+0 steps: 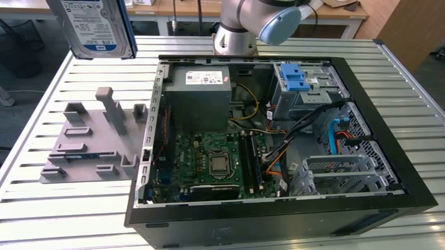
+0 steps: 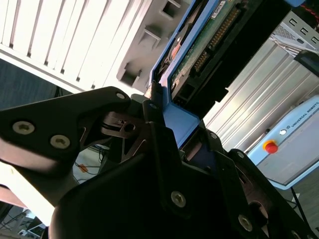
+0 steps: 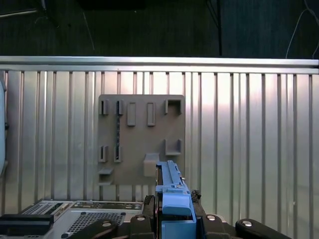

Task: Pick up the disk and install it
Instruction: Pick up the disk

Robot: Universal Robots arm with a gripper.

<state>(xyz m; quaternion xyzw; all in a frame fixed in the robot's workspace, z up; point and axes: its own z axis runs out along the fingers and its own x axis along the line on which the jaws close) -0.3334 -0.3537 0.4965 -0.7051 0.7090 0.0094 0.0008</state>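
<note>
The end effector point(image 2: 177, 124) is clenched on the disk point(image 1: 97, 26), gripping its blue carrier frame and holding it upright in the air above the grey holder plate point(image 1: 83, 151) on the slatted surface point(image 1: 70, 208), beside the open computer case point(image 1: 278, 221)

I see the disk point(image 1: 97, 26) as smooth silver metal under a glossy paper label, edged in smooth blue plastic, with a green circuit board bare on its other face in the second wrist view; the gripper point(image 2: 182, 132) on it looks matt black with bright metal screw heads. I read the counter point(image 1: 41, 219) as ribbed bare metal with a soft sheen, and the fixture plate point(image 1: 83, 151) on it as matt grey plastic. The computer case point(image 1: 278, 221) is matt black outside and dull sheet metal within, holding a green motherboard point(image 1: 215, 161), a grey metal power-supply box point(image 1: 201, 99) with a white paper sticker, and a smooth blue plastic latch point(image 1: 295, 78).
</note>
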